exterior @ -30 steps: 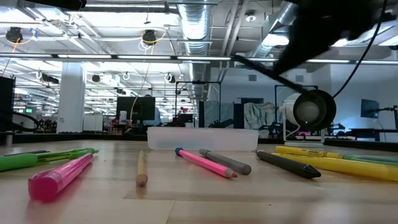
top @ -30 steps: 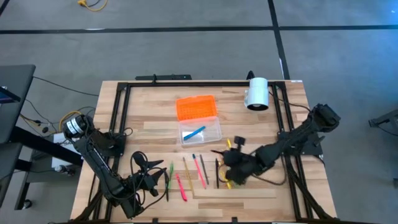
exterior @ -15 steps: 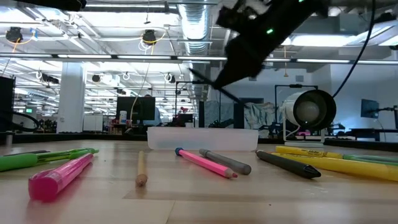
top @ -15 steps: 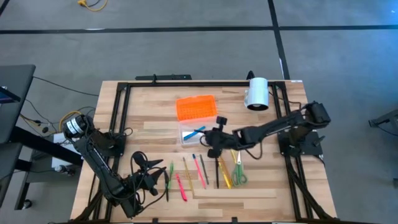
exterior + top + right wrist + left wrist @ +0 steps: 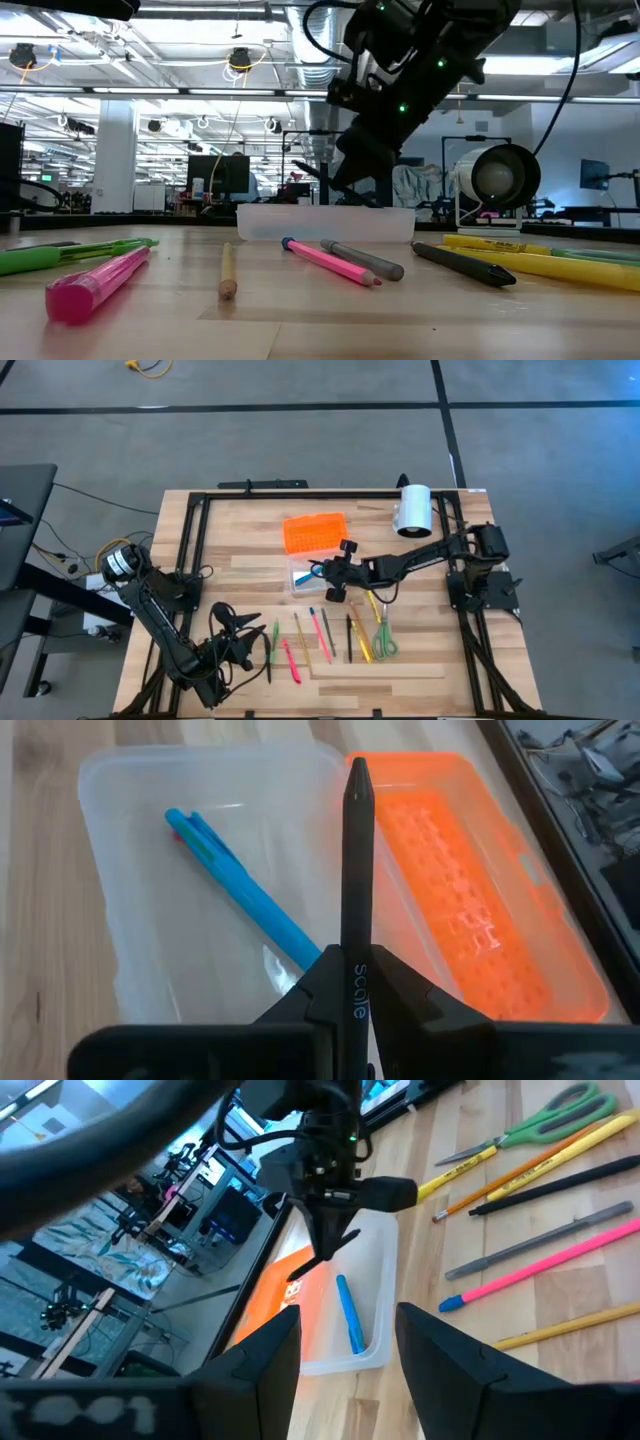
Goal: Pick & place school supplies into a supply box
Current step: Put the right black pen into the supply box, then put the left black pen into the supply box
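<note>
In the high view, the right end effector (image 5: 333, 574) had been carried from the pen row at the near right of the desk (image 5: 240, 560), where it was a second earlier, to the supply box (image 5: 322, 573), whose orange lid (image 5: 316, 531) lay open behind it; the left end effector (image 5: 243, 643) was parked at the near left, beside the remaining school supplies (image 5: 322, 635). In the low view, the right arm was seen lowered over the clear box (image 5: 325, 221), with pens (image 5: 330, 258) lying in front. In the left wrist view, a blue pen (image 5: 349, 1312) was seen in the box under the right end effector, and the left fingers were spread, empty. In the right wrist view, a black pen (image 5: 356, 890) was clamped between closed fingers above the box interior (image 5: 180, 870). Release was judged to be the step in hand.
</note>
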